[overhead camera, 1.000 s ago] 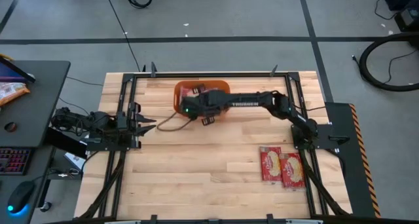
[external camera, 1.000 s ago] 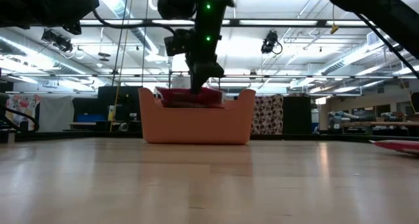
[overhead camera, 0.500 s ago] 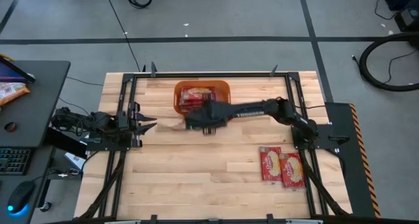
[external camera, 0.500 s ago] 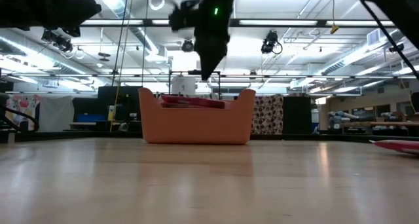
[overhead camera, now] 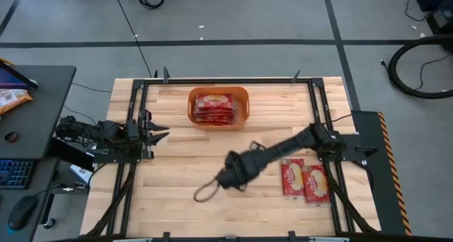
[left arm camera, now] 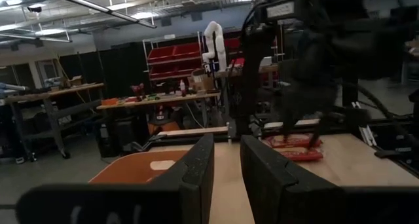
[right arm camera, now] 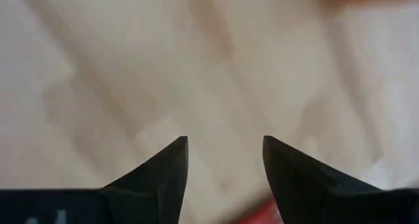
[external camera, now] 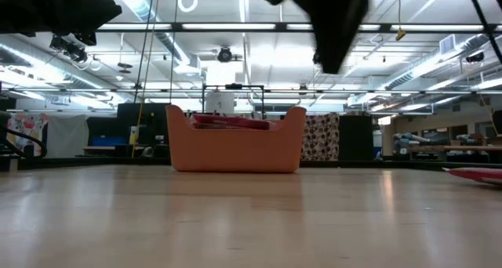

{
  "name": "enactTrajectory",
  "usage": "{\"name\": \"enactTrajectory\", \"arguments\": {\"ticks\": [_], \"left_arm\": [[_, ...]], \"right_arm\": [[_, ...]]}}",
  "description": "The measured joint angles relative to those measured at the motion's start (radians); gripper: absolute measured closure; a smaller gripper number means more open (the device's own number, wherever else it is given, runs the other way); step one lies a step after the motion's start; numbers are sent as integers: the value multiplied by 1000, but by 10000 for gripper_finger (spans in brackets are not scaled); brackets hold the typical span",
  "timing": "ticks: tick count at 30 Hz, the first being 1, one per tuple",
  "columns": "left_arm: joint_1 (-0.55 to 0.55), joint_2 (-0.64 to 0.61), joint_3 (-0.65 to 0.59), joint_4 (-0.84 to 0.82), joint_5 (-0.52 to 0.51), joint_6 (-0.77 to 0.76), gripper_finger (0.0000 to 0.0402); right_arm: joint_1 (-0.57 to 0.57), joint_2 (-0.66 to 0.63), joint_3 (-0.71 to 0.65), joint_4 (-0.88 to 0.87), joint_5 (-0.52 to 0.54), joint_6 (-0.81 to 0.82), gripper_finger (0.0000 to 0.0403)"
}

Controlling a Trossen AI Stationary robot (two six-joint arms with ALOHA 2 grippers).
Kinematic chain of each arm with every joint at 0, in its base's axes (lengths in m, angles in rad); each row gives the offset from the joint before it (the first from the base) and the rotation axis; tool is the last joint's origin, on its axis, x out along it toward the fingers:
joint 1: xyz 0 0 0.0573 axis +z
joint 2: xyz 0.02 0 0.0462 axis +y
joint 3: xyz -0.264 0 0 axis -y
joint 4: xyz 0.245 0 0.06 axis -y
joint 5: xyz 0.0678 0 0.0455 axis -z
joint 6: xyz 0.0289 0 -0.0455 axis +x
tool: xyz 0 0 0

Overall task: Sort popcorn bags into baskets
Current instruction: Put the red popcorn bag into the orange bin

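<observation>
The orange basket (overhead camera: 245, 100) stands at the table's far middle, with red popcorn bags (overhead camera: 214, 107) lying flat in it; in the low view they (external camera: 235, 121) just top the basket's wall (external camera: 235, 149). Two more popcorn bags (overhead camera: 292, 177) (overhead camera: 316, 183) lie flat side by side at the near right. My right gripper (overhead camera: 228, 178) hangs open above bare wood near the table's middle, left of those two bags; its fingertips (right arm camera: 224, 145) have nothing between them. My left gripper (overhead camera: 161, 134) waits at the left edge, its fingers (left arm camera: 226, 165) a little apart and empty.
The table's dark metal frame (overhead camera: 311, 93) runs along its sides. A side desk (overhead camera: 35, 129) with a keyboard and mouse stands left of the table. Bare wood lies between the basket and the near edge.
My right gripper has moved away from over the basket and swung toward the table's near edge and a little right, ending over the middle of the table. The red bag it was on a second ago stays lying in the basket.
</observation>
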Motion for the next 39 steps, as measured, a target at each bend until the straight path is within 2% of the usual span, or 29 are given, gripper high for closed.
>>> {"name": "enactTrajectory", "arguments": {"ticks": [8, 11, 14, 17, 21, 24, 29, 39], "left_arm": [[0, 3, 0, 1, 0, 3, 322], [0, 3, 0, 1, 0, 4, 322], [0, 3, 0, 1, 0, 4, 322], [0, 3, 0, 1, 0, 5, 322], [0, 3, 0, 1, 0, 6, 322], [0, 3, 0, 0, 0, 6, 322], [0, 3, 0, 0, 0, 7, 322], [0, 5, 0, -2, 0, 7, 322]], "right_arm": [[121, -58, -246, -4, -164, 404, 213], [141, -73, -345, 1, -238, 499, 210], [153, -93, -441, 19, -296, 516, 209], [157, -154, -557, 144, -324, 525, 210], [157, -267, -727, 311, -325, 604, 215], [156, -335, -822, 365, -326, 673, 215], [144, -370, -917, 438, -334, 722, 212], [134, -364, -1027, 563, -359, 714, 206]]}}
